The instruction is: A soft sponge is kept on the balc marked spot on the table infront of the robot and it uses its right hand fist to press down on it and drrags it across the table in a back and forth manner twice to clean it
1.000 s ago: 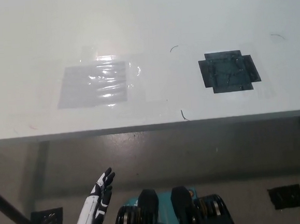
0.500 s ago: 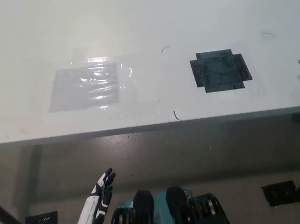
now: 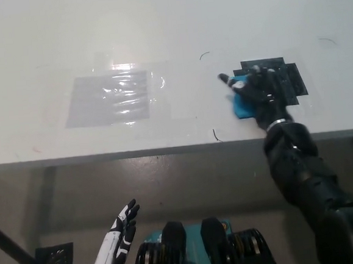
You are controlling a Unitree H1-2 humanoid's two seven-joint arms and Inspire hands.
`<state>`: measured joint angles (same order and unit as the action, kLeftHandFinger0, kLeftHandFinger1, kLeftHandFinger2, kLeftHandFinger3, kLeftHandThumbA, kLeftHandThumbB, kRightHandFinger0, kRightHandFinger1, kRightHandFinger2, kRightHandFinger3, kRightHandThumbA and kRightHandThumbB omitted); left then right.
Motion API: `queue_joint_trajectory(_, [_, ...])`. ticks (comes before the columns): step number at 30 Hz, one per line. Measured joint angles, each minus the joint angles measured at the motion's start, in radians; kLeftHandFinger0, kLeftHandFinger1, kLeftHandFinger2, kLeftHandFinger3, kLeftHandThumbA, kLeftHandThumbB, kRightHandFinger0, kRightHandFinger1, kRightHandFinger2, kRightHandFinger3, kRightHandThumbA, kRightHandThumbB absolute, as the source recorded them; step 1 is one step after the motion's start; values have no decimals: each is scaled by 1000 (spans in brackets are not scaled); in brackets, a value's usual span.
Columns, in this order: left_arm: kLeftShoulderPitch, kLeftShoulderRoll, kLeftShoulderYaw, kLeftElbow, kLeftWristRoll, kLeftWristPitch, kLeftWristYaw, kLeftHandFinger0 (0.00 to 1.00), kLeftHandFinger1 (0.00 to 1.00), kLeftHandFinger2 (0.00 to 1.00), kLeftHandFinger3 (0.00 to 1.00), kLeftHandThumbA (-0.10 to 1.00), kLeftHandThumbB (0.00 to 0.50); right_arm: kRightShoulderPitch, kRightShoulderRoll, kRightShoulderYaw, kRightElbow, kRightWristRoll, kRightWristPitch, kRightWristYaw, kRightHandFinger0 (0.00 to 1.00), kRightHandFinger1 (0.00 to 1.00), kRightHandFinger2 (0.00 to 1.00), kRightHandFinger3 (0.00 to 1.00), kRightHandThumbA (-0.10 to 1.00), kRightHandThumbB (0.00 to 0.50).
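My black right hand [image 3: 258, 92] is above the table, over the left part of the black marked spot [image 3: 287, 77]. Its fingers are curled onto a blue sponge [image 3: 243, 106], with one digit sticking out to the left. Only the sponge's left and front edges show from under the hand. The right forearm runs down across the table's front edge toward the bottom right. My white left hand [image 3: 120, 241] hangs below the table at the lower left, fingers apart and empty.
A grey, shiny taped rectangle [image 3: 108, 99] lies on the white table [image 3: 168, 22] to the left of the sponge. The table's front edge [image 3: 135, 153] crosses the picture's middle. Dark table feet [image 3: 54, 258] stand on the floor below.
The right arm has come in from the right edge, carrying the blue sponge over the black spot. The camera shifted a little between pictures. The left hand has stayed in place.
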<state>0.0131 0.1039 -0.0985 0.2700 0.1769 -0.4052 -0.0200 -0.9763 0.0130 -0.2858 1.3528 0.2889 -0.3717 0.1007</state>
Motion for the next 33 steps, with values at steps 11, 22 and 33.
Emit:
queue_joint_trajectory(11, [0, 0, 1, -1, 1, 0, 0, 1000, 1000, 1000, 1000, 1000, 60, 2, -10, 23, 4, -2, 8, 2, 0, 0, 0, 0, 1000, 72])
queue_joint_trajectory(22, [3, 0, 3, 7, 2, 0, 1, 1000, 1000, 1000, 1000, 1000, 57, 6, -76, 28, -7, -2, 6, -2, 0, 0, 0, 0, 1000, 136])
queue_joint_trajectory(33, [9, 0, 2, 13, 2, 4, 0, 1000, 1000, 1000, 1000, 1000, 54, 117, -109, 49, -341, -5, 35, -10, 1000, 1000, 1000, 1000, 1000, 427])
